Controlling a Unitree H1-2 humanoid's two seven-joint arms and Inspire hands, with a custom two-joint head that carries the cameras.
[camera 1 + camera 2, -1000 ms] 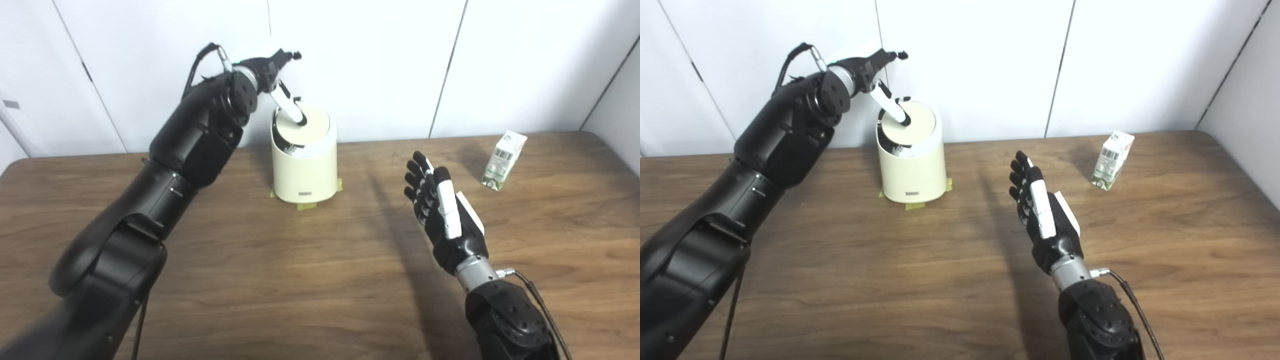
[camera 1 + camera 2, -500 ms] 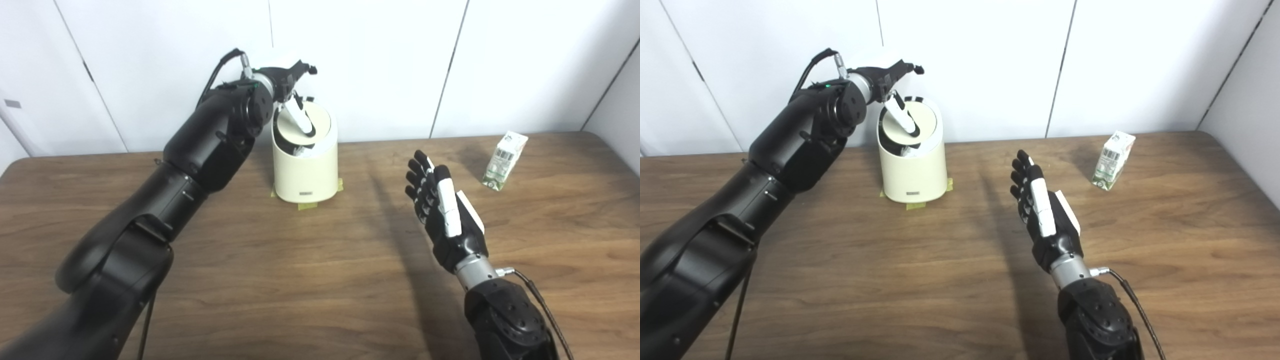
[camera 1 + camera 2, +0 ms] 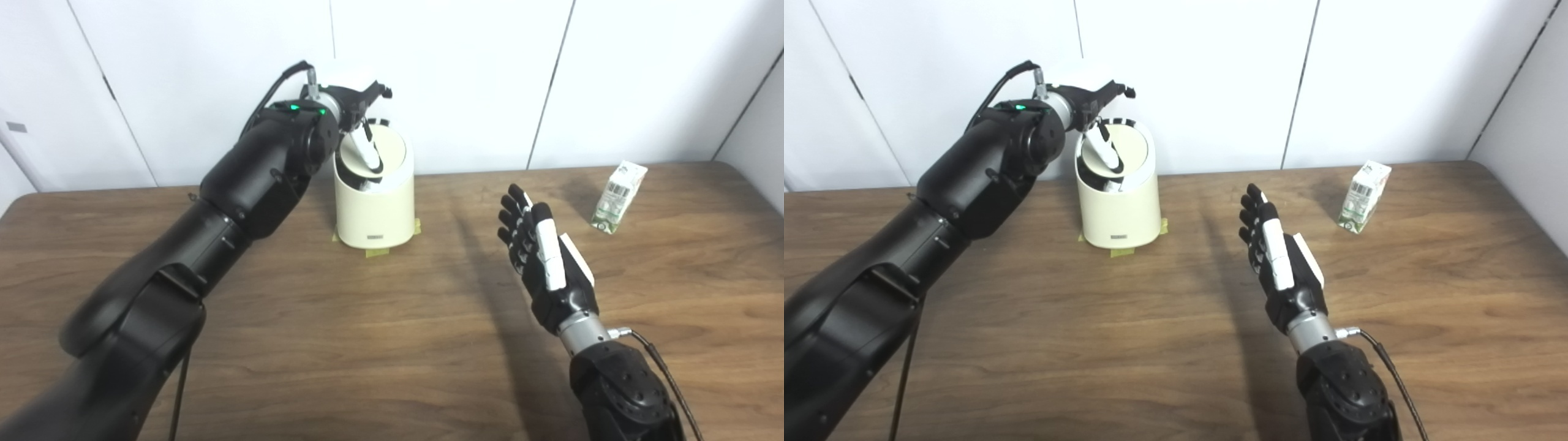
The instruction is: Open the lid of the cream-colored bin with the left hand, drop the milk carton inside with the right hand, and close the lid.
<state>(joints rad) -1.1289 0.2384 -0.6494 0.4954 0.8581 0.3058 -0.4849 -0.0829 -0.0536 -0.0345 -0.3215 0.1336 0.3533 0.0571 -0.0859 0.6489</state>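
A robotics lab or test room, by its bareness. Plain white wall panels (image 3: 465, 73) with dark seams stand behind a wood-grain surface (image 3: 367, 343). On it are only a bin (image 3: 373, 202), fixed at its base with strips of tape (image 3: 375, 252), and a carton (image 3: 617, 197). Two black robot arms (image 3: 968, 177) with exposed cables reach over it.

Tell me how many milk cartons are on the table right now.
1. The milk carton stands at the table's far right, near the wall, apart from the cream-colored bin and beyond the open right hand. The bin's inside is not visible, so another could be hidden there.
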